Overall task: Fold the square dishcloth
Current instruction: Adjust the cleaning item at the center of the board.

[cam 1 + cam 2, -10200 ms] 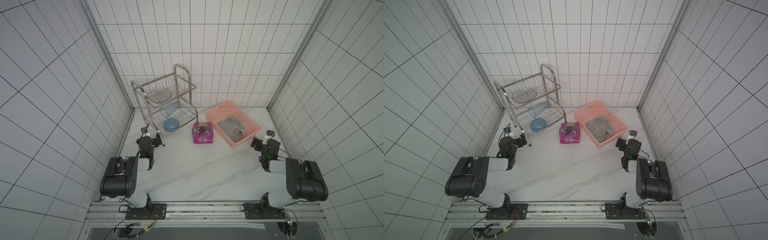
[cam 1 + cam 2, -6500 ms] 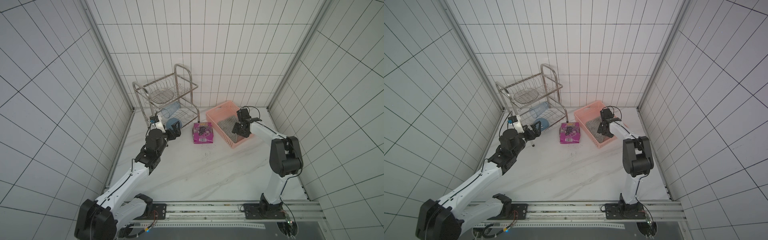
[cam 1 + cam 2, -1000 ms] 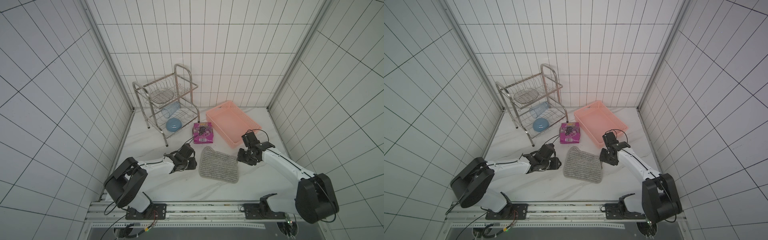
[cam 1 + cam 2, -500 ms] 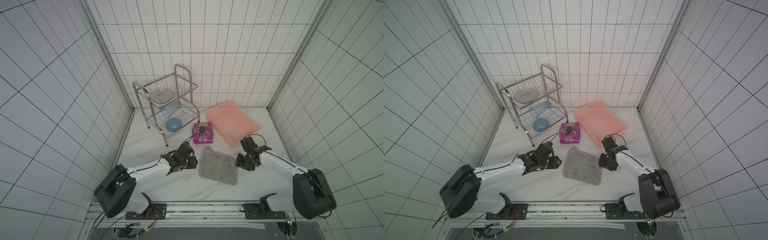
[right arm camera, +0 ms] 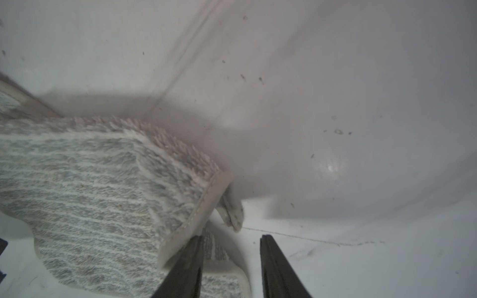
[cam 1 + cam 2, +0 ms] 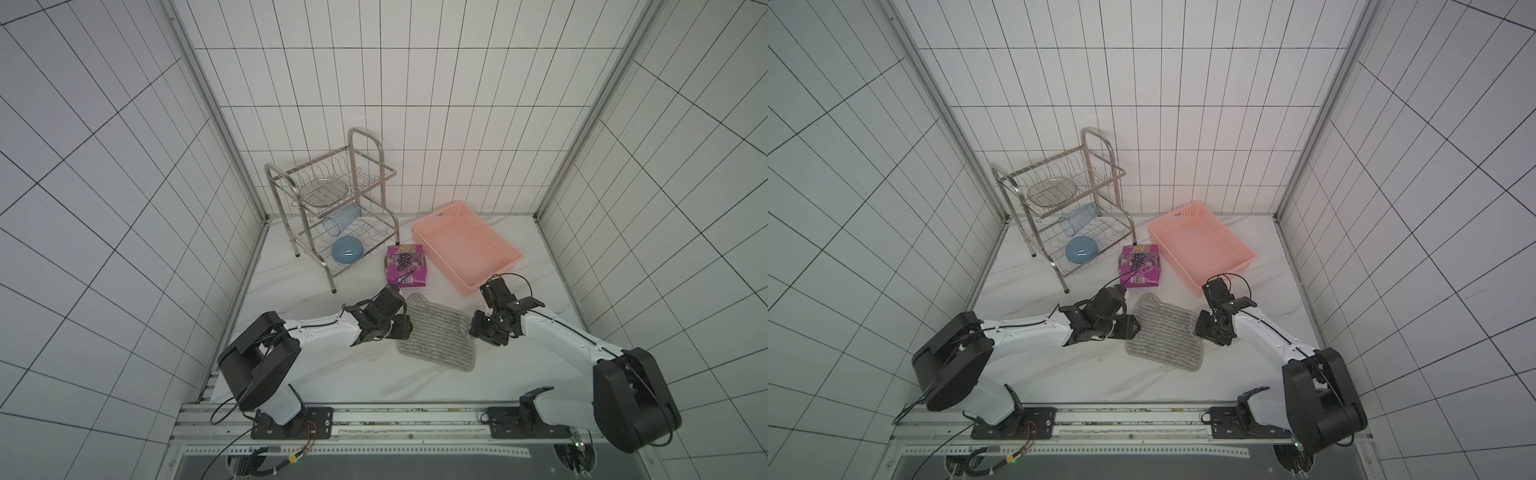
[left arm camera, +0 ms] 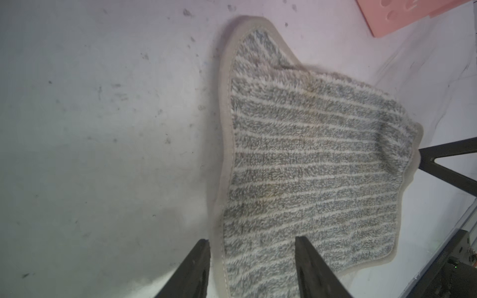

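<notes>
The square dishcloth (image 6: 436,336) (image 6: 1165,332) lies spread on the white table, grey with fine light stripes and a plain border. My left gripper (image 6: 409,327) (image 7: 251,245) is low at its left edge and open. One finger (image 7: 198,268) stands over the table and the other over the striped pile, so the jaws straddle the border. My right gripper (image 6: 473,330) (image 5: 232,258) is open at the cloth's right edge (image 5: 204,206), which curls up against one finger (image 5: 191,265). A bit of cloth and bare table show between those jaws.
A pink basket (image 6: 465,249) stands behind the cloth to the right. The magenta snack packet (image 6: 405,272) lies just behind the cloth's far corner. A metal dish rack (image 6: 332,216) with a blue bowl (image 6: 348,251) is at the back left. Tiled walls close in three sides.
My left gripper has slid right onto the cloth's left edge with its jaws closer together. My right gripper has come in and down to the right edge, which has ruffled up.
</notes>
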Robot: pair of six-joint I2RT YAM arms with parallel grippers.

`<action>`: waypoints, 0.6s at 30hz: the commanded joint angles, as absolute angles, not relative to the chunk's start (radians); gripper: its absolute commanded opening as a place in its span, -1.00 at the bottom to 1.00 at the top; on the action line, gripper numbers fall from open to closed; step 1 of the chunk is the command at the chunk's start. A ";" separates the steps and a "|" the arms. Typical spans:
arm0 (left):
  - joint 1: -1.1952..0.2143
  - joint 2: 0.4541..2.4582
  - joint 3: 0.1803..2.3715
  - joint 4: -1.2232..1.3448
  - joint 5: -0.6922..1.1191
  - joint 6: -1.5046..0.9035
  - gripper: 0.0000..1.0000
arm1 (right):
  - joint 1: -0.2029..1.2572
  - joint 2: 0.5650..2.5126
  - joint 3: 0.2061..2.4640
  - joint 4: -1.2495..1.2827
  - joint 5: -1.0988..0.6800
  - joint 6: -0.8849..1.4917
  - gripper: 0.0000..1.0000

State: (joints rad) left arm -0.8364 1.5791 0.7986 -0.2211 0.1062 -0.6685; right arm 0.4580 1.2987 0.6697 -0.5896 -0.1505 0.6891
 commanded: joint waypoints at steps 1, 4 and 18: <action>-0.839 1.586 0.803 -0.211 0.095 -0.668 0.06 | 0.471 1.323 0.637 -0.543 -0.168 0.730 -0.20; -0.838 1.592 0.788 -0.251 0.059 -0.679 0.04 | 0.474 1.340 0.620 -0.514 -0.167 0.743 -0.28; -0.763 1.566 0.707 -0.255 0.035 -0.721 -0.06 | 0.434 1.302 0.637 -0.577 0.066 0.705 -0.92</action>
State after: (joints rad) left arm -0.7704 1.5681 0.7330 -0.2295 0.0586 -0.7155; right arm 0.4515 1.3220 0.6247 -0.5323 -0.0158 0.7334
